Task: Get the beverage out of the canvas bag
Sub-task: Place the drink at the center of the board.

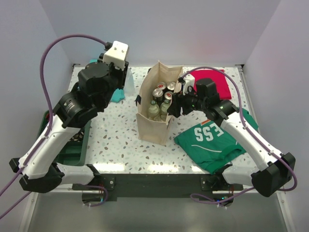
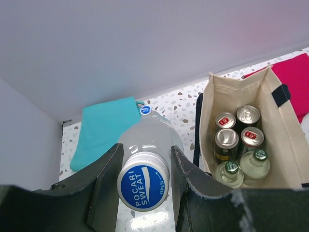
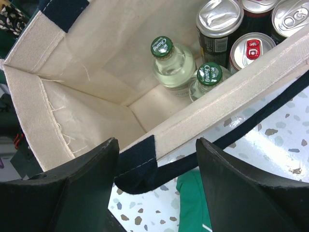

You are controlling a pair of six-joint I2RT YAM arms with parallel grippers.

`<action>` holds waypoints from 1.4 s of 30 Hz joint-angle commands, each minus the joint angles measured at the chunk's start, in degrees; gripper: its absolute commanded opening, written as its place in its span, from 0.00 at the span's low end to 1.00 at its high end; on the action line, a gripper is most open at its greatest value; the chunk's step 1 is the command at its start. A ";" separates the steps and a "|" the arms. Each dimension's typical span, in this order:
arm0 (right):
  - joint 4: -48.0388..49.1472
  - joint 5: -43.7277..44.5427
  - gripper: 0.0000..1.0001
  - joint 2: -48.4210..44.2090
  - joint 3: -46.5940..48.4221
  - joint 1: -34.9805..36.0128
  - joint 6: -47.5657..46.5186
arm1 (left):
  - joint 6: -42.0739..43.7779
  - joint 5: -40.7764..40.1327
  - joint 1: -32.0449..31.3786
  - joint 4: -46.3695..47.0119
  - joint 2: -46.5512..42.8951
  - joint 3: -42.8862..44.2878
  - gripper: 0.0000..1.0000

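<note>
From above, the left arm [image 1: 63,121] hides the left tool [image 2: 146,150] and most of the bottle [image 2: 143,186] held there, plus part of the green crate [image 1: 81,145]. At the right wrist, the top edge cuts off the far cans [image 3: 289,17]; we cannot read their labels.

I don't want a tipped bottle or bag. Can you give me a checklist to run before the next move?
1. Left gripper gripping bottle: ok.
2. Bottle out of bag: ok, it is near the cloth.
3. Bottle base on table: cannot tell, hidden.
4. Right gripper clamping the rim: not ok, jaws open astride it.
5. Bag upright: ok.
</note>
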 commanded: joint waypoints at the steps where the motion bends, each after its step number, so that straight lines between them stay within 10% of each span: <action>1: 1.93 -0.16 0.70 -1.15 0.57 0.19 0.72 | 1.64 -0.95 2.82 13.93 -0.38 -1.99 0.00; 19: 0.25 -1.58 0.70 1.75 4.26 0.11 0.72 | -5.83 20.94 20.67 23.68 3.93 -16.75 0.00; 42: -0.62 1.94 0.71 -0.45 2.24 0.19 0.10 | -4.34 34.76 23.06 37.49 22.28 -18.43 0.00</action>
